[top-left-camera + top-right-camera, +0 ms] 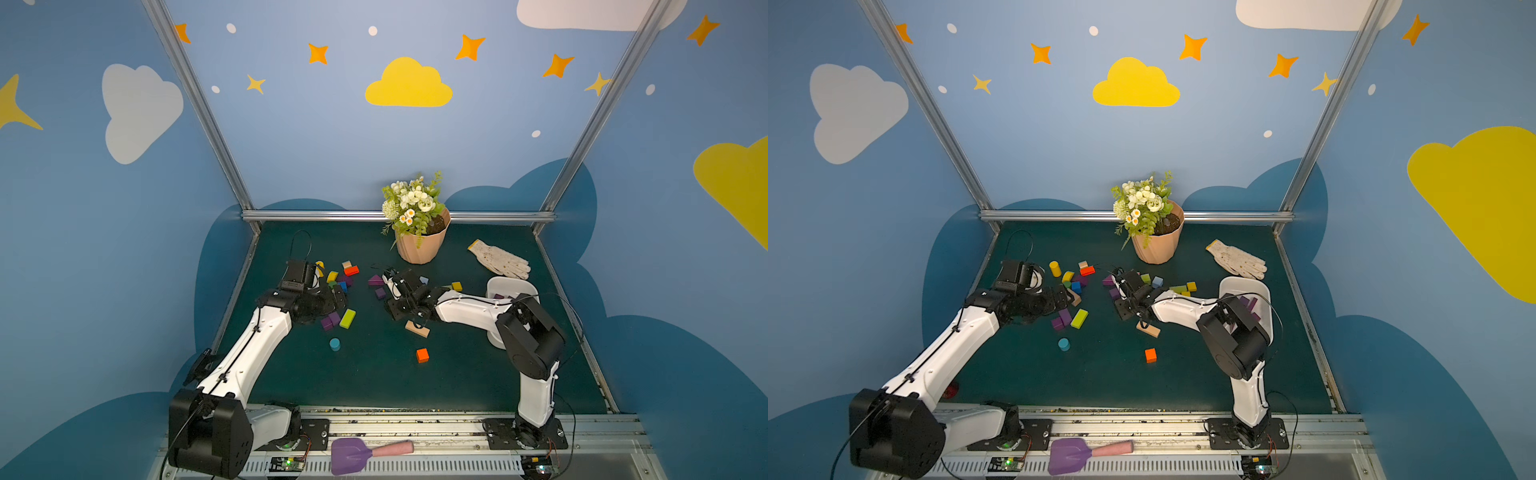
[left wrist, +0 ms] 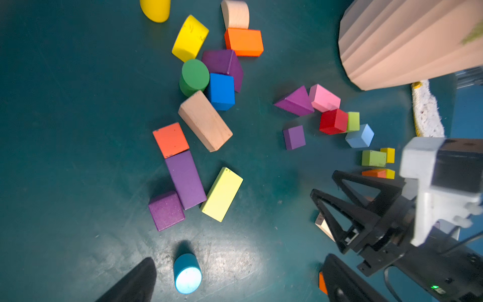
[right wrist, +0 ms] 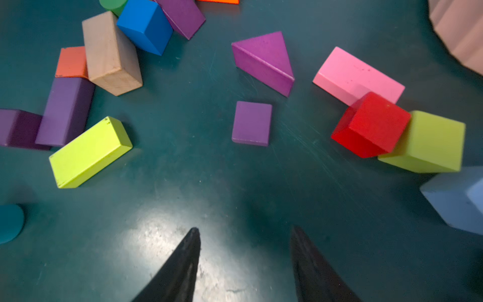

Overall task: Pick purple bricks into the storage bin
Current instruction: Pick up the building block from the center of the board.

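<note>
Green table (image 1: 374,374) | small purple brick (image 3: 252,123): likely light, rigid, slick; pinch flat sides | right tool (image 3: 245,235) parted, empty | left tool (image 2: 237,277) likewise

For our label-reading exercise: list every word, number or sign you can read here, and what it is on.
Nothing can be read.
Yellow block: tiny black marks, too small.
Orange-red block: edge marks, too small.
Lime block: corner mark, too small.
Pale block: small print, blurred.
</note>
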Tool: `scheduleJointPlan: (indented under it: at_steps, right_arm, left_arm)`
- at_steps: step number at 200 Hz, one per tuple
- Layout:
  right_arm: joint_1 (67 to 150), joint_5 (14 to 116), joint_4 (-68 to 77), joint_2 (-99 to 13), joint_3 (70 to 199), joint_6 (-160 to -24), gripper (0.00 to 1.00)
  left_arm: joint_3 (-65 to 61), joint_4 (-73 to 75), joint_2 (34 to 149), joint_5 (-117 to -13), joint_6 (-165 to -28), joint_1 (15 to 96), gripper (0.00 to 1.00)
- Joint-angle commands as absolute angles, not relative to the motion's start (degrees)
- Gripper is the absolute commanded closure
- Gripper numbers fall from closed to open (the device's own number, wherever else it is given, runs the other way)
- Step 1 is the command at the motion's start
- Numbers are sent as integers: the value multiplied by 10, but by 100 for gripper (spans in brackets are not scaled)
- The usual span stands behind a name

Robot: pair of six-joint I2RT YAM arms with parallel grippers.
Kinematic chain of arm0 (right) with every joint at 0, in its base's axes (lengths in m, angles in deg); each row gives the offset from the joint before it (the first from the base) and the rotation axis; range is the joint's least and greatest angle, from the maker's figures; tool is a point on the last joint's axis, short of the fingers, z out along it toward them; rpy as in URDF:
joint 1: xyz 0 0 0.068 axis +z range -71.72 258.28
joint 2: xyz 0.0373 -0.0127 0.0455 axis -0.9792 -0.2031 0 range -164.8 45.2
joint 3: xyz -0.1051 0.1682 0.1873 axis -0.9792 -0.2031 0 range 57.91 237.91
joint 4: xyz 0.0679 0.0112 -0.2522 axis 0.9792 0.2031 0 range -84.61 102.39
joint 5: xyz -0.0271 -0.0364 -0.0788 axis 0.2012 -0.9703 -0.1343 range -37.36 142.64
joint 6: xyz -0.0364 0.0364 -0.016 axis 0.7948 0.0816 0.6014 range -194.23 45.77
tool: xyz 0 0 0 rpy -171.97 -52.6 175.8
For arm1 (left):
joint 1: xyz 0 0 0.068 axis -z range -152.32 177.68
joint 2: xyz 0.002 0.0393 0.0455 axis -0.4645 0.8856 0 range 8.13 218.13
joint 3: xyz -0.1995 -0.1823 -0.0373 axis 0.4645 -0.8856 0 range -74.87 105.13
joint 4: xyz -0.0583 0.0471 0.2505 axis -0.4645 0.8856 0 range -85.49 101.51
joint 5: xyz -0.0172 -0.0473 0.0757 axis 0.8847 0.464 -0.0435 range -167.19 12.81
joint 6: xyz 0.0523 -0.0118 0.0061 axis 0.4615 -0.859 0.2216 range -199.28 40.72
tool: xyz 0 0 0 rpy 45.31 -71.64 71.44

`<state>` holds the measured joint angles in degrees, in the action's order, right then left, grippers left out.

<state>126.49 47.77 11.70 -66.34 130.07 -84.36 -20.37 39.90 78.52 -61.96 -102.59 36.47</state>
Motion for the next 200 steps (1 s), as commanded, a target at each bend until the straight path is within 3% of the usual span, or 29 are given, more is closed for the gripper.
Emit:
scheduleJointPlan:
  at_steps: [1,45,106,200]
  right_arm:
    - [1268,482,132,-680,1322,-841,41]
    - [1267,473,134,-699,1340,-829,35]
    - [1258,477,143,-738,1380,-815,34]
    - [1252,476,148,-803,1449,-812,34]
  left_arm:
    - [-206,380,787,-592,-1042,349,0]
    - [-210,370,789,-570,-1057,313,0]
    - [-218,355,797,-543,-1080,237,0]
    - [-220,348,810,-528,-1092,229,0]
